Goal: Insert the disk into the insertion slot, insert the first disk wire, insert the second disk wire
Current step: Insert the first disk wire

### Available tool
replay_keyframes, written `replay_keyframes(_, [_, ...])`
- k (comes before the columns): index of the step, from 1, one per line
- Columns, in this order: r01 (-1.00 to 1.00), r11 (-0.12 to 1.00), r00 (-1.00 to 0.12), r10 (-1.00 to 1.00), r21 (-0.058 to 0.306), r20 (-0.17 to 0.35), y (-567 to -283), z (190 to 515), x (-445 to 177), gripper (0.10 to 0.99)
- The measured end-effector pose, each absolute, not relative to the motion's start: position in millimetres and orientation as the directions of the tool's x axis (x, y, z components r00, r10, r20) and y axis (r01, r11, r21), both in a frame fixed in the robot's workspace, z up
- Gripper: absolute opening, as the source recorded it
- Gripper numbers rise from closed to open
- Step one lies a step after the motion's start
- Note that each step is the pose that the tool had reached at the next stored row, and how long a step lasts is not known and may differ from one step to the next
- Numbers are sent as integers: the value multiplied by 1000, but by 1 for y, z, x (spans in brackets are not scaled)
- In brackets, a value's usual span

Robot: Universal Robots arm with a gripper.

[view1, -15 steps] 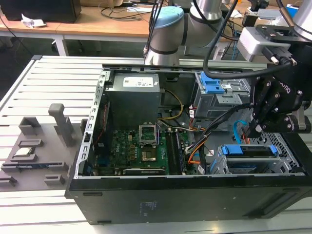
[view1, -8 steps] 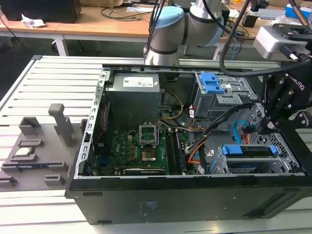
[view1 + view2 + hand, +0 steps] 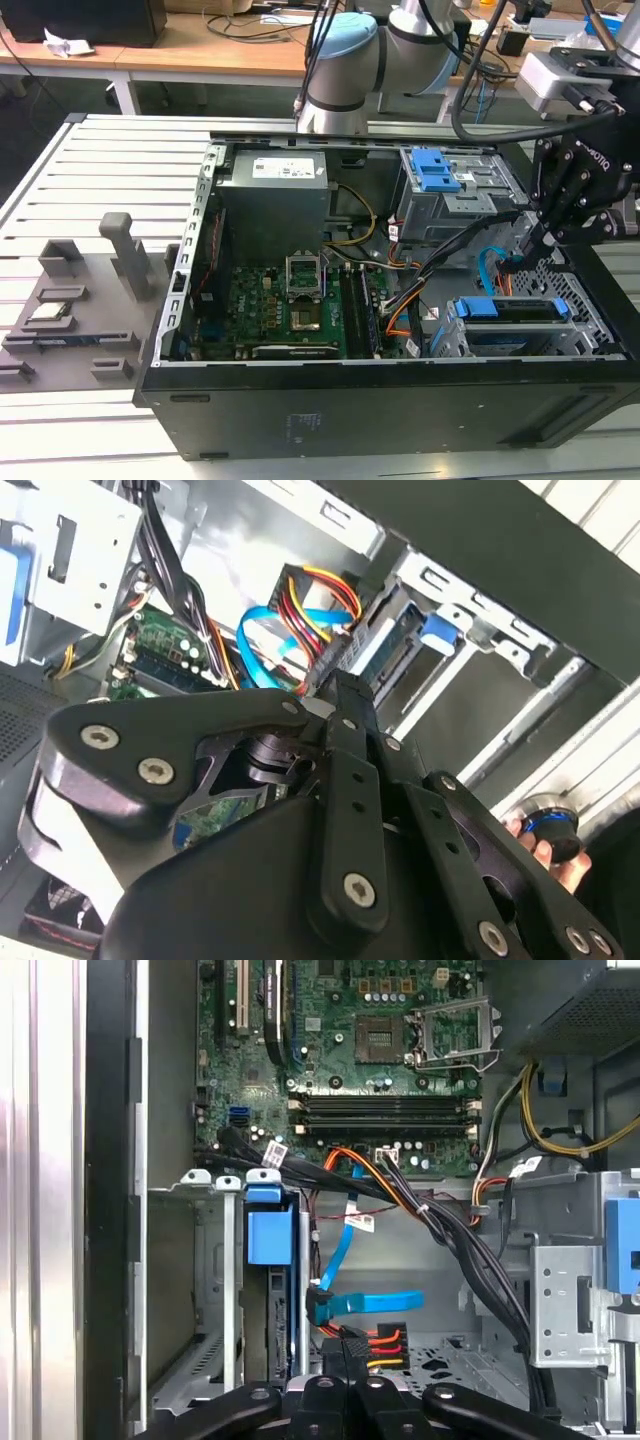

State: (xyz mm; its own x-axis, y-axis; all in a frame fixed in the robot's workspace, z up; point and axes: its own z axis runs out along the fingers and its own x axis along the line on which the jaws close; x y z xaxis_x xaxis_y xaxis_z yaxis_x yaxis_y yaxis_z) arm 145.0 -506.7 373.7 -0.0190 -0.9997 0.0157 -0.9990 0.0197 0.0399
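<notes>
**Hand and disk inside the open case.** The hand point(image 3: 350, 1388) is built of black link bars with bolt heads. In the first wrist view its fingers are drawn nearly together, pinching the black plug of the power wire point(image 3: 385, 1338), a bundle of red, orange, yellow and black strands. The plug is at the disk's end, but whether it is fully seated cannot be told.

The disk point(image 3: 505, 310) is a flat body in a bright blue plastic carrier. It lies inside the slot point(image 3: 452, 338), a boxy cage of silver sheet metal at the exterior view's right.

The blue wire point(image 3: 375, 1302) is a flat, glossy ribbon whose angled plug meets the disk's end just beside the power plug.

The green motherboard point(image 3: 380, 1070) lies near the slot. The black steel case point(image 3: 350, 410) rests on a ribbed aluminium table point(image 3: 120, 160).
</notes>
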Motion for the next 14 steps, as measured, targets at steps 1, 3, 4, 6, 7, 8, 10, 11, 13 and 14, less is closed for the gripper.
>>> replay_keyframes(1, [-999, 20, -19, -1000, 40, 16, -506, 373, 146, 106])
replay_keyframes(3, [-999, 20, -19, -1000, 40, 16, -505, 372, 146, 106])
replay_keyframes(4, [-999, 20, -19, -1000, 40, 17, -505, 372, 146, 106])
replay_keyframes(6, [-999, 20, -19, -1000, 40, 17, -505, 372, 146, 106])
replay_keyframes(7, [-999, 20, -19, -1000, 40, 17, -505, 372, 146, 114])
replay_keyframes(8, [-999, 20, -19, -1000, 40, 17, -505, 372, 146, 235])
replay_keyframes(10, [-999, 20, -19, -1000, 40, 17, -505, 372, 146, 235])
replay_keyframes(11, [-999, 20, -19, -1000, 40, 17, -505, 372, 146, 302])
replay_keyframes(13, [-999, 20, -19, -1000, 40, 17, -505, 371, 146, 302])
replay_keyframes(14, [-999, 20, -19, -1000, 40, 18, -504, 370, 146, 302])
